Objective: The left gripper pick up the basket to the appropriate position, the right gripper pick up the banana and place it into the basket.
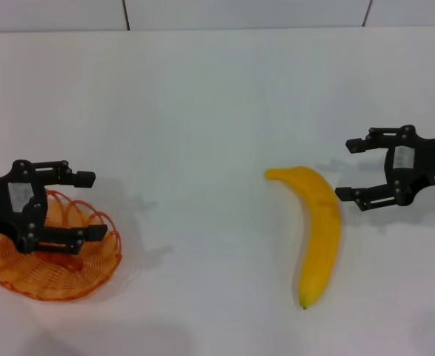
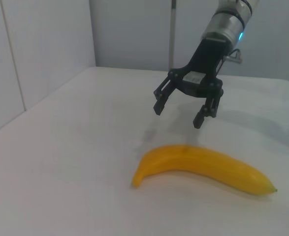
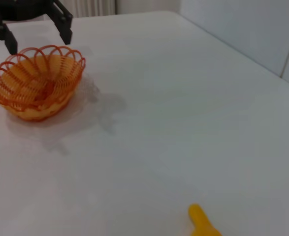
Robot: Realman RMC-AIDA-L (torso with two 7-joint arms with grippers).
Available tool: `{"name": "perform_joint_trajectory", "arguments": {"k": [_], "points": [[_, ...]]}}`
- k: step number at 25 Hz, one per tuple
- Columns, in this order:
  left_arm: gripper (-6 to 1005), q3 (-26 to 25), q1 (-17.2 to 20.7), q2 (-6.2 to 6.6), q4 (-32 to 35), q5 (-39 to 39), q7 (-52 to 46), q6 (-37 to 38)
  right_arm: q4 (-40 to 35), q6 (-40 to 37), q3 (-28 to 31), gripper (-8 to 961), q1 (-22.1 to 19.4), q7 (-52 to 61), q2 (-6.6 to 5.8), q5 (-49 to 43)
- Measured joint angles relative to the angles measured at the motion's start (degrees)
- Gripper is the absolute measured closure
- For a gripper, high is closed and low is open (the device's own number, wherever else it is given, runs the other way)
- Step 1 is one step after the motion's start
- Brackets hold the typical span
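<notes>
From the head view, the left end effector [image 1: 90, 205] hangs with fingers spread over the orange wire basket [image 1: 91, 273] at the left of the white tabletop [image 1: 202, 111]. The right end effector [image 1: 354, 168], also spread, sits just beside the smooth curved banana [image 1: 317, 237], not touching.

The left wrist view alone shows the right arm's blue light ring [image 2: 241, 35], above the banana on the tabletop.

The right wrist view shows the basket's scalloped loops and pale wall panels [image 3: 242, 34].

One banana [image 1: 319, 236], one basket [image 1: 91, 271] (contents unclear), two hands.
</notes>
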Motion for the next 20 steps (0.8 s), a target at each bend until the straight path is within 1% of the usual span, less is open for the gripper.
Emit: {"name": "perform_joint_trajectory", "arguments": {"k": [2,7,10,20], "points": [[157,0.00,0.00,0.01,-0.01,-0.04,0.00,-0.01,0.00,-0.01,0.08,74,0.13,-0.40,0.24,0.26],[162,0.06,0.07,0.03,-0.03,-1.06,0.02,-0.01,0.64,-0.55,0.17,74,0.28,-2.31,0.35,3.36],[165,0.09,0.13,0.11,-0.03,-1.32,0.07,-0.01,1.28,-0.95,0.18,74,0.35,-3.67,0.30,4.72],[175,-0.43,0.31,0.11,0.09,-2.37,-0.21,0.00,1.32,-0.94,0.73,74,0.33,-3.70,-0.01,4.75]]}}
